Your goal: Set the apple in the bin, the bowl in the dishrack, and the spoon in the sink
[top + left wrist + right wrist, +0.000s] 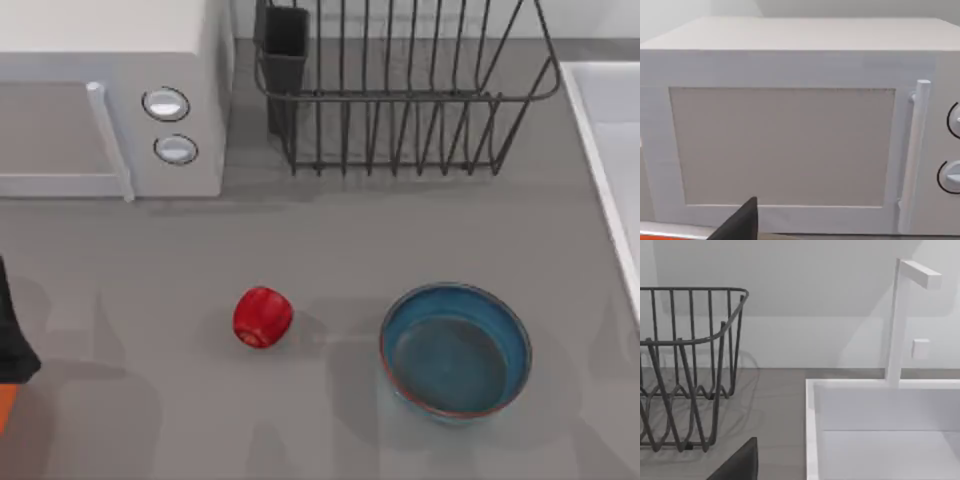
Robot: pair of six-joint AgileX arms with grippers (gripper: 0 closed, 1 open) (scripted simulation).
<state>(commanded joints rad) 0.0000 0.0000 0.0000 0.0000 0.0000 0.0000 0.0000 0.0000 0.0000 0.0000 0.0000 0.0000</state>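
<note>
Red apple (262, 317) lies on the grey table (320, 240), left of the bowl (456, 348) and right of our left arm (12, 340) at the table's left edge, so that arm looks nearer. We cannot tell either gripper's finger state.

A dark part of the left arm (14, 340) sat at the top view's left edge, with an orange patch below it. One dark finger tip (742, 222) of each gripper showed in its own wrist view (742, 462).
</note>
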